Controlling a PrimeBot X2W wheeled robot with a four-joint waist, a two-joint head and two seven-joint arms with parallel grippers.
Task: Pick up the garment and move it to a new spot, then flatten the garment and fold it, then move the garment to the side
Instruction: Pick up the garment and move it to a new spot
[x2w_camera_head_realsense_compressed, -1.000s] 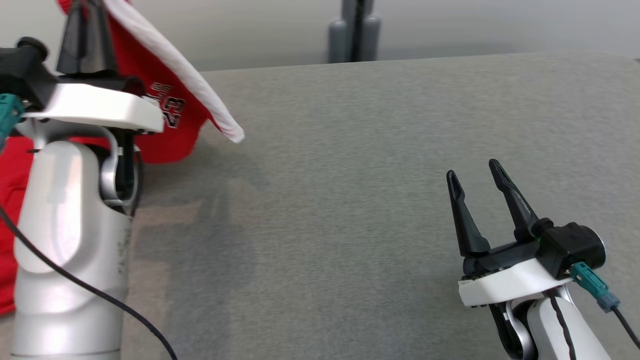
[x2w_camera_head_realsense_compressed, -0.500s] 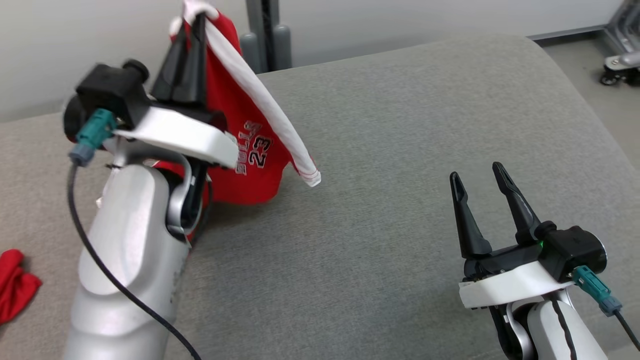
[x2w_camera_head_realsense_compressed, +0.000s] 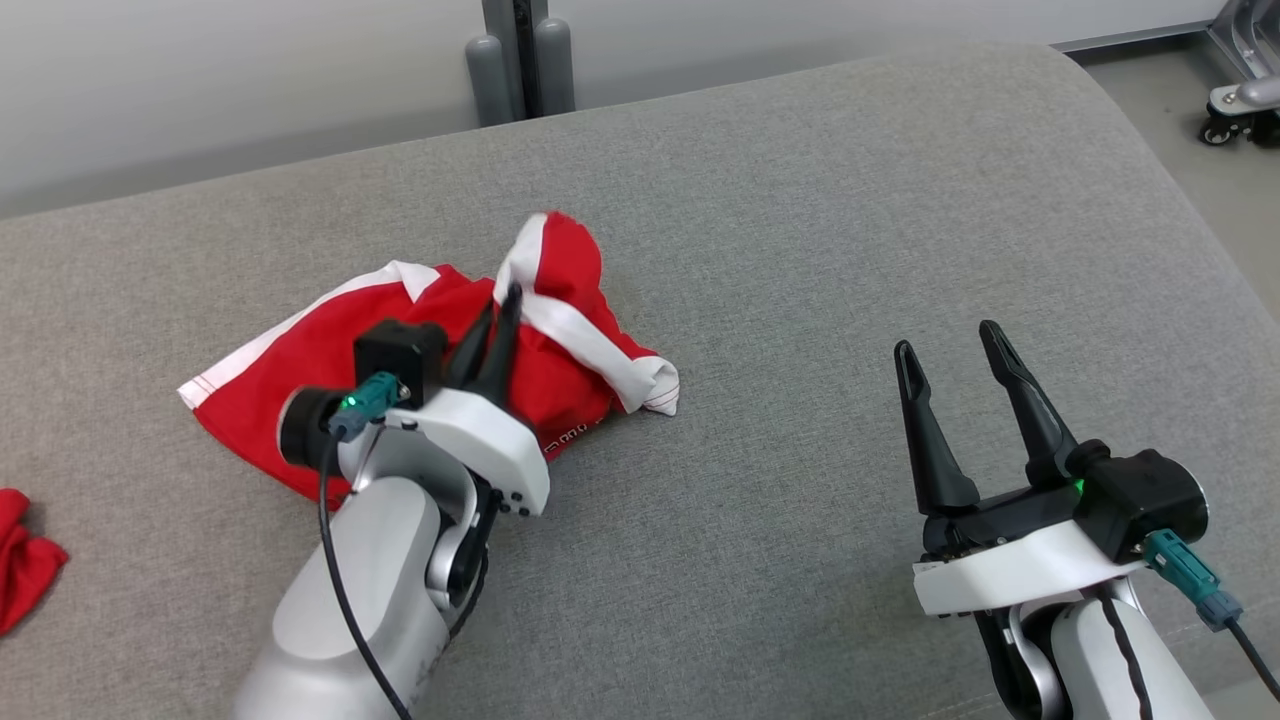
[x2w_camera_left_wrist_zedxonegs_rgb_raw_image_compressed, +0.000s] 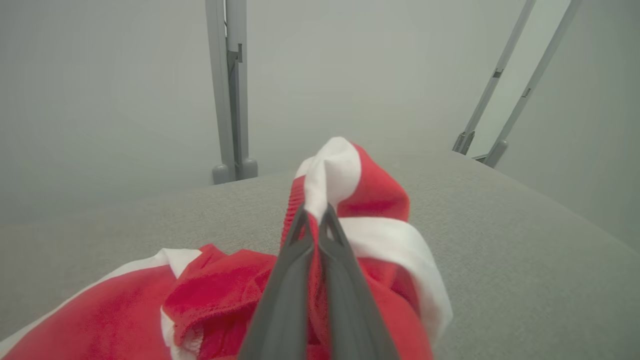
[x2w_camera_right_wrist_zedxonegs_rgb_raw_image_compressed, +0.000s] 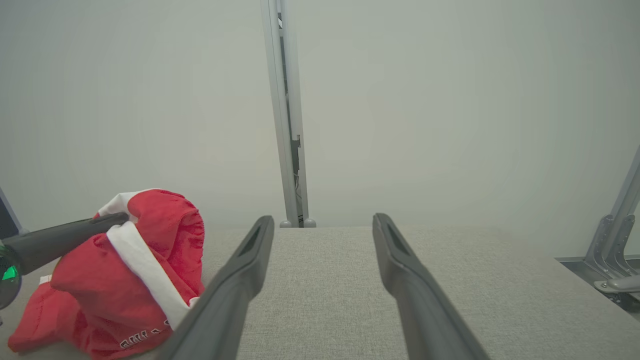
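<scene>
The garment (x2w_camera_head_realsense_compressed: 300, 365) is a red piece of clothing with white trim, lying crumpled on the grey padded surface (x2w_camera_head_realsense_compressed: 800, 250) left of centre. My left gripper (x2w_camera_head_realsense_compressed: 505, 300) is shut on a raised fold of it; the left wrist view shows the closed fingers (x2w_camera_left_wrist_zedxonegs_rgb_raw_image_compressed: 320, 280) pinching red and white cloth (x2w_camera_left_wrist_zedxonegs_rgb_raw_image_compressed: 345, 180). My right gripper (x2w_camera_head_realsense_compressed: 948, 340) stands open over bare surface at the right, well apart from the garment. In the right wrist view its spread fingers (x2w_camera_right_wrist_zedxonegs_rgb_raw_image_compressed: 240, 280) frame empty grey fabric, with the garment (x2w_camera_right_wrist_zedxonegs_rgb_raw_image_compressed: 120, 280) at the far left.
A second red cloth piece (x2w_camera_head_realsense_compressed: 25, 565) lies at the left edge. A grey post (x2w_camera_head_realsense_compressed: 515, 60) stands behind the surface. The surface's rounded right edge drops to the floor, where a wheeled base (x2w_camera_head_realsense_compressed: 1240, 105) sits at top right.
My left gripper has come down from high at the upper left, lowering the hanging garment onto the surface, where it now rests bunched. The head camera has also turned. The right gripper stays put.
</scene>
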